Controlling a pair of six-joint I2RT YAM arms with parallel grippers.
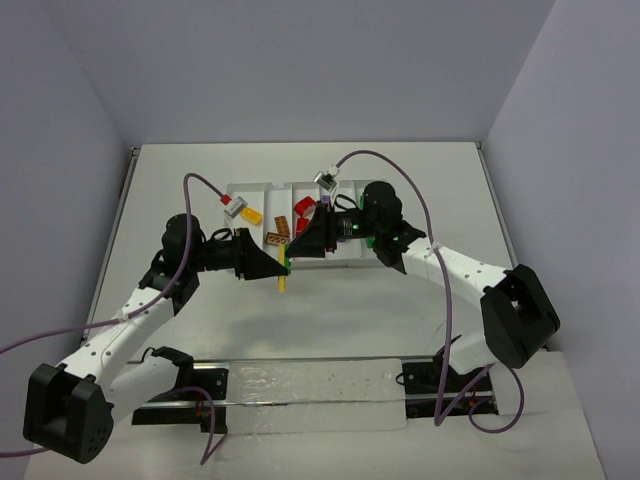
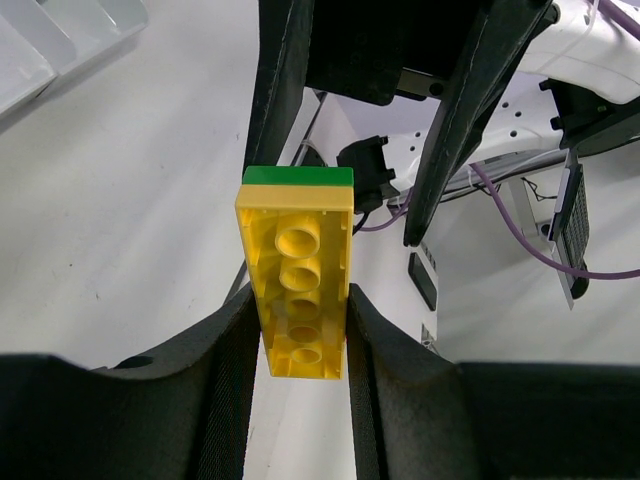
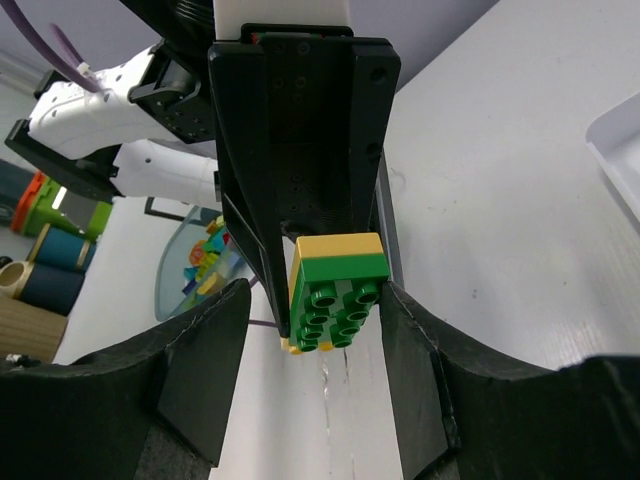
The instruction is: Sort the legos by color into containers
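- Clamping the yellow brick (image 2: 297,290) by its long sides, the left fingers (image 2: 232,355) hold it near the tray's front edge, with a green brick (image 3: 338,295) stuck on its studded face.
- The right fingers (image 3: 212,345) stand apart on either side of that green brick, not visibly gripping it.
- Beyond, the white tray (image 1: 250,187) on the surface (image 1: 330,320) holds red bricks (image 1: 303,207), orange-brown bricks (image 1: 278,230), green bricks, a purple one and a yellow one; their compartments cannot be told.
- Sorting looks partly done: this stuck pair is not yet separated or placed.

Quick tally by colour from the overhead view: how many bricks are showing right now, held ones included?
Yellow bricks: 2, one in the left pincer
Orange-brown bricks: 2
Red bricks: 2
Green bricks: about 3, one stuck on the held yellow
Purple: 1 showing in part
Total: about 10 showing; the right arm hides part of the tray.
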